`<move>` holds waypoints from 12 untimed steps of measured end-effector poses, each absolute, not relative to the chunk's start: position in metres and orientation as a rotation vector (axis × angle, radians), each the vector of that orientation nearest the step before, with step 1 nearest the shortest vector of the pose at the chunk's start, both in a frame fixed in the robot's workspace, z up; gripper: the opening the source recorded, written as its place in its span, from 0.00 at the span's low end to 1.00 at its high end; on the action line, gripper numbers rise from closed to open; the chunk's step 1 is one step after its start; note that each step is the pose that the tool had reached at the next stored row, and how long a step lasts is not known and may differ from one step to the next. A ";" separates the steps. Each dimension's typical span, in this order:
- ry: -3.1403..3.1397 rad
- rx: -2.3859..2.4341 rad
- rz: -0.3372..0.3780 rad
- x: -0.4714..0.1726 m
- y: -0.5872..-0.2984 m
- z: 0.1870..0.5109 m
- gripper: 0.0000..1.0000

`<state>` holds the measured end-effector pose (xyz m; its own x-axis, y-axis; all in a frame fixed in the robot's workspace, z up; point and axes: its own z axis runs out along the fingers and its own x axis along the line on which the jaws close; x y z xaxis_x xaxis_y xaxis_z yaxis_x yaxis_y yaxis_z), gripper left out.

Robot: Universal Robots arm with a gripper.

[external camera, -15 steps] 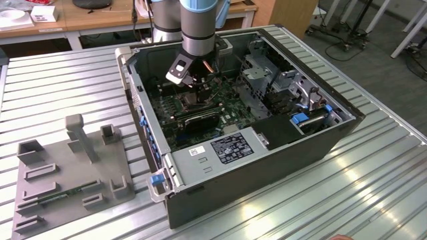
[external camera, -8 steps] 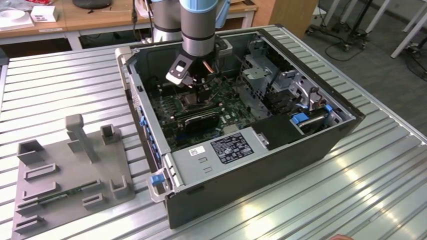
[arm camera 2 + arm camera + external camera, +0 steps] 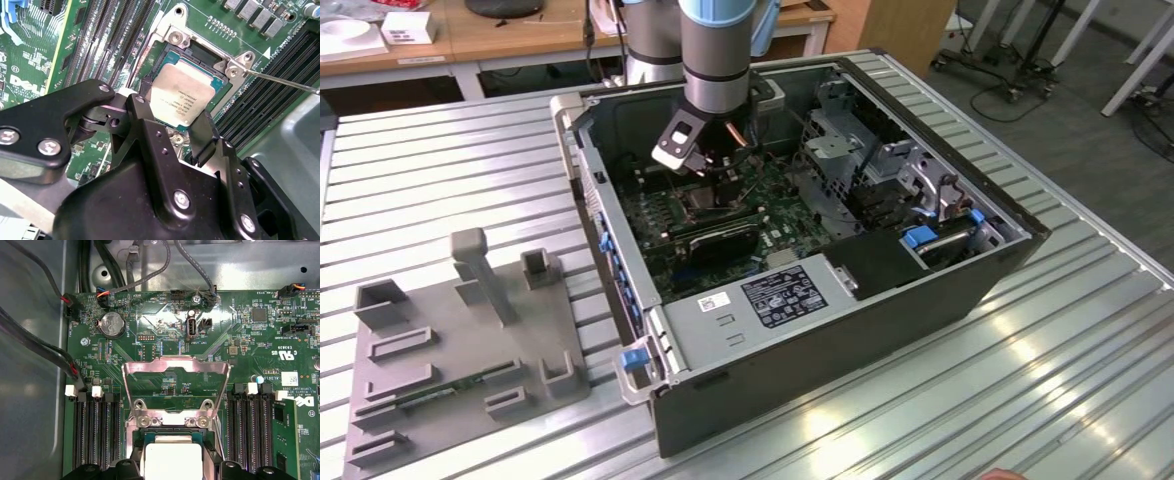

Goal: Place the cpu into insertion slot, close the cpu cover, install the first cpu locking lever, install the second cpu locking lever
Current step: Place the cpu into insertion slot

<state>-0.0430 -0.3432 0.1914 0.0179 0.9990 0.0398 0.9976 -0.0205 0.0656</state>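
Note:
In the exterior view my gripper point(image 3: 708, 172) reaches down inside an open computer case, just above the insertion slot point(image 3: 699, 205) on the green motherboard. The second wrist view shows the pale square cpu point(image 3: 182, 92) lying in the insertion slot point(image 3: 176, 37). My gripper point(image 3: 175, 107) is shut on the cpu, one black finger point(image 3: 145, 95) against each of two opposite edges. In the first wrist view the silvery cpu cover point(image 3: 175, 365) stands raised open behind the cpu point(image 3: 172, 460). A thin metal locking lever point(image 3: 285, 82) sticks out free beside the slot.
Long black memory slots point(image 3: 97, 432) flank the socket on both sides. Cables point(image 3: 35, 347) run along the case wall. The case point(image 3: 854, 290) holds a drive cage and a power supply. A grey fixture plate point(image 3: 467, 340) lies on the ribbed table at the exterior view's left.

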 end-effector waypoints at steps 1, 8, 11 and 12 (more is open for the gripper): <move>2.185 2.228 0.116 -0.043 -0.343 0.191 0.54; 2.185 2.228 0.116 -0.043 -0.343 0.191 0.54; 2.185 2.228 0.116 -0.043 -0.343 0.191 0.54; 2.185 2.228 0.116 -0.043 -0.343 0.191 0.54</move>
<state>-0.0430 -0.3432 0.1905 0.0179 0.9990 0.0398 0.9976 -0.0205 0.0657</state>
